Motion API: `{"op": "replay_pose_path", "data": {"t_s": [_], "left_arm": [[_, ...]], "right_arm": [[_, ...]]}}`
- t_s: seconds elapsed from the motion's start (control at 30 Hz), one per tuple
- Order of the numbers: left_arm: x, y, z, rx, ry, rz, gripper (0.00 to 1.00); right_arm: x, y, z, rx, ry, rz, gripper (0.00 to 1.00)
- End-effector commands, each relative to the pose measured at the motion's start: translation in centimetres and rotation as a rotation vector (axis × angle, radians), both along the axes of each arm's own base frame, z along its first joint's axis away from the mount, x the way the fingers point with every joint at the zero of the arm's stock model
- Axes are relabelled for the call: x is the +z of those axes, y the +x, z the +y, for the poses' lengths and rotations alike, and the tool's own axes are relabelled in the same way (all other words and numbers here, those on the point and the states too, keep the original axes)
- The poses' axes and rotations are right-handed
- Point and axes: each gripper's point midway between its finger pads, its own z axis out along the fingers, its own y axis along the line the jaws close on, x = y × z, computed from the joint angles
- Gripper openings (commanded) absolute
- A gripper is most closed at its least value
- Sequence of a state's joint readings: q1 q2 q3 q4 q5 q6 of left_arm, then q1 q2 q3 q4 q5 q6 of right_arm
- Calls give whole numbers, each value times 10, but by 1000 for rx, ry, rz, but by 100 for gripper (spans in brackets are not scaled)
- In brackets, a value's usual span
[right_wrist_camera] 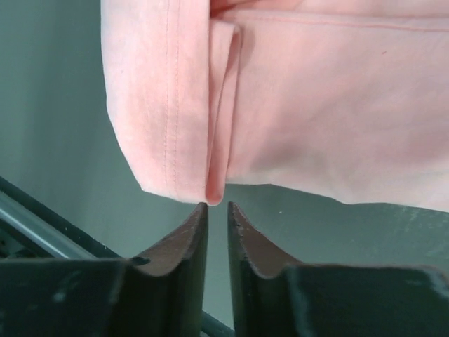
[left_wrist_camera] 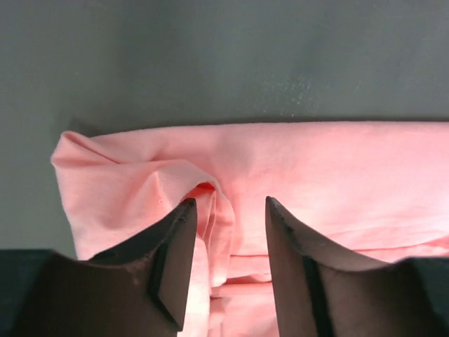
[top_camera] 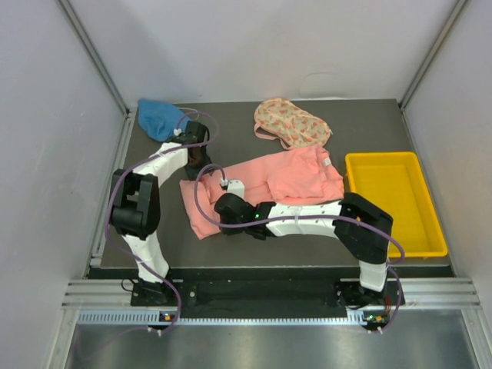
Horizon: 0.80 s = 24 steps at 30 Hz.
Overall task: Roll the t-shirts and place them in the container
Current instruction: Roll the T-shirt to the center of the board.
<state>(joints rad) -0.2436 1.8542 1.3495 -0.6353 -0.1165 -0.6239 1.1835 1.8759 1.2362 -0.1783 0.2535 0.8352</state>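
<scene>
The salmon-pink t-shirt (top_camera: 300,173) lies folded into a long band across the middle of the table. My left gripper (top_camera: 200,167) hovers at its far left end. In the left wrist view its jaws (left_wrist_camera: 229,203) stand open over the pink cloth (left_wrist_camera: 337,175), astride a raised fold without pinching it. My right gripper (top_camera: 229,184) is at the band's near edge. Its jaws (right_wrist_camera: 217,206) stand a narrow slit apart, and the hem's folded corner (right_wrist_camera: 216,189) lies just beyond the tips, not between them. A blue t-shirt (top_camera: 157,115) and a floral t-shirt (top_camera: 290,123) lie bunched at the back.
A yellow tray (top_camera: 430,231) stands at the right side of the table, just beyond the pink shirt's right end. Grey walls close in the table on the left, back and right. The rail at the table's near edge (right_wrist_camera: 42,225) shows behind my right gripper.
</scene>
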Motion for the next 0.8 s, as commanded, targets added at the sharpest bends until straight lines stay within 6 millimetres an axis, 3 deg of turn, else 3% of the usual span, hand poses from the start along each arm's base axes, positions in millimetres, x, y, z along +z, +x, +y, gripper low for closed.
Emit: {"op": "replay_pose_path", "data": {"t_s": [0.0,0.07,0.2,0.23,0.27,0.3,0.33,0.37,0.47,0.77], "left_arm": [[54,20,9,30,-34,-143,52],[65,18,28,79,-52,-164,53],[68,2,73,188,-80,-175,49],[66,1,84,214,-90,-178,47],[64,-1,98,247,-99,-173,45],[60,-4,100,247,-116,-161,44],[58,-6,109,267,-114,-155,42],[57,-6,111,272,-112,-152,42],[54,-5,108,265,-157,-151,41],[41,-2,106,255,-174,-126,39]], "right_arm": [[47,15,-6,-30,45,-103,24],[55,12,-4,-9,48,-125,29],[70,-22,32,122,61,-173,36],[55,-25,36,141,16,-173,36],[63,-27,47,153,25,-186,35],[58,-31,53,170,11,-186,30],[43,-37,58,199,-30,-185,28],[46,-38,70,210,-24,-191,27],[27,-39,82,232,-96,-174,24],[0,-19,87,246,-255,-255,26]]}}
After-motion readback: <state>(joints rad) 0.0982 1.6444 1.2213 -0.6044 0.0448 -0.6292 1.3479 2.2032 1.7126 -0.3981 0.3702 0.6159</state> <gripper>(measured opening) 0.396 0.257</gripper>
